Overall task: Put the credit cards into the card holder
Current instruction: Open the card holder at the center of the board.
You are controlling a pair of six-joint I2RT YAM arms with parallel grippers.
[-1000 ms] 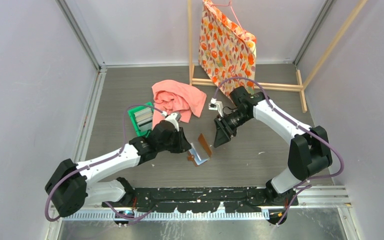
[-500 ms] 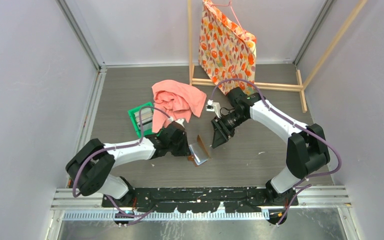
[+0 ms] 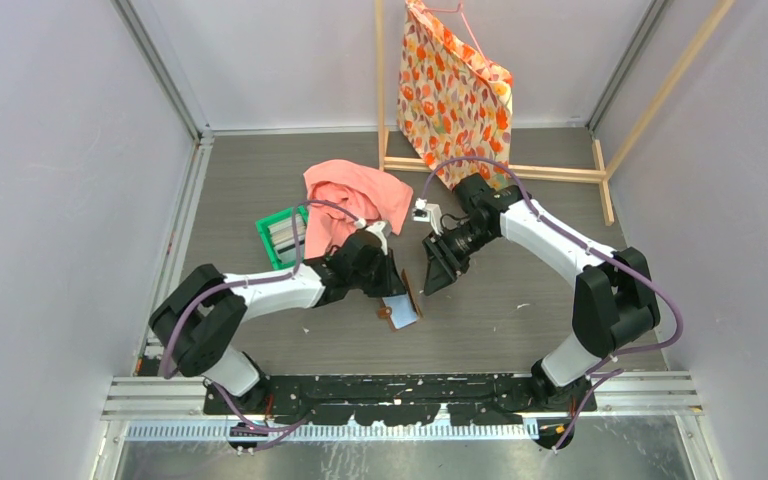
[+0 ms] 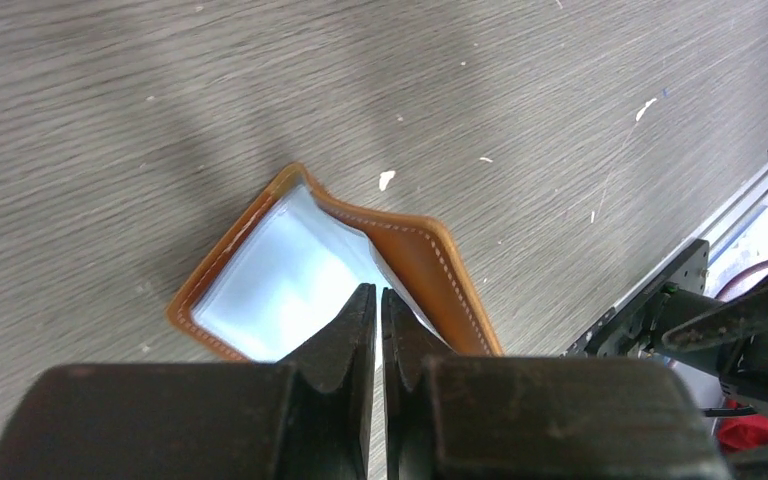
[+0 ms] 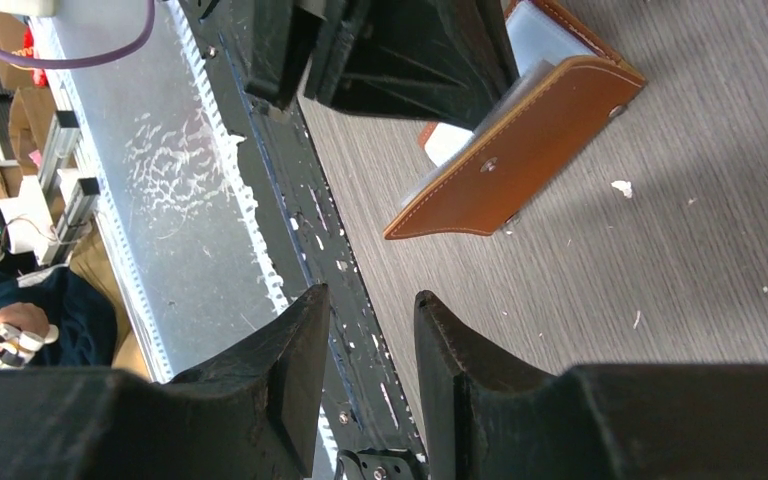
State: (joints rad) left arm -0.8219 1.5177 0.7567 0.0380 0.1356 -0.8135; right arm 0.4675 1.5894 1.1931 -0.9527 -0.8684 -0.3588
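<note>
Grey wood-grain tabletop [image 3: 520, 320]: small brown leather folding wallet [image 3: 400, 308] is found lying open at centre. Left gripper [image 4: 378, 292] is pressed almost closed, tips at the wallet's pale pocket. Right gripper [image 5: 370, 300] is held apart, empty, just beside.

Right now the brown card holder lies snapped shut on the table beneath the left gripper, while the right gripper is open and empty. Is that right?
Not quite: the card holder is not snapped shut. It lies open on the table beneath the left gripper, pale lining visible, as the left wrist view shows. The rest stands.
</note>
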